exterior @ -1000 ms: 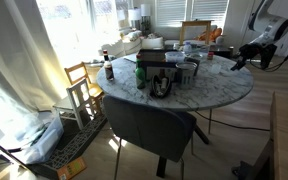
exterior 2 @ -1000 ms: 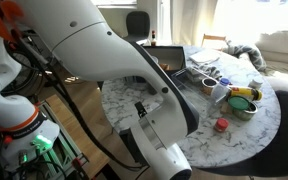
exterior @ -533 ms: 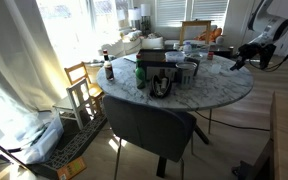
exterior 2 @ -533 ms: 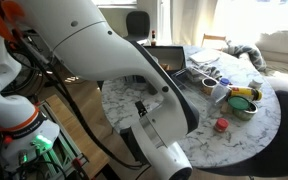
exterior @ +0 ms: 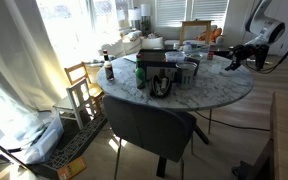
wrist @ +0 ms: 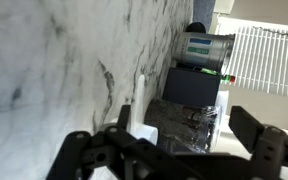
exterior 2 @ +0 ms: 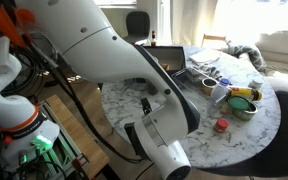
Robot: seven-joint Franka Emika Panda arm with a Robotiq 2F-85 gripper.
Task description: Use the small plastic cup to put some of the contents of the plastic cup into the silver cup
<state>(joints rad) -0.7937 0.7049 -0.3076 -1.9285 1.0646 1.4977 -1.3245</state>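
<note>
in an exterior view the dark chair point(exterior: 149, 125) stands nearest, pushed up to the round marble table point(exterior: 219, 95). a cluster of items occupies the middle of the tabletop: a dark container point(exterior: 162, 83), with a dark bottle point(exterior: 109, 70) well apart from it toward the window side. the gripper point(exterior: 234, 60) hovers over the far right edge of the table, well apart from that cluster and touching nothing. in the wrist view the gripper point(wrist: 174, 160) shows its two fingers point(wrist: 84, 150) spread wide with nothing between them, and the marble surface fills the area beyond. farther along that view a dark box point(wrist: 189, 88) stands beside a clear cylindrical container point(wrist: 206, 47). in an exterior view the white robot arm point(exterior 2: 114, 50) covers the foreground. beyond it, on the marble, the small red item point(exterior 2: 221, 125) sits alone near the table edge; it is too small to identify. farther back the silver cup point(exterior 2: 242, 104) shows green at its top, with a yellow item behind, and the pale plastic cup point(exterior 2: 218, 92) stands just beside it.
</note>
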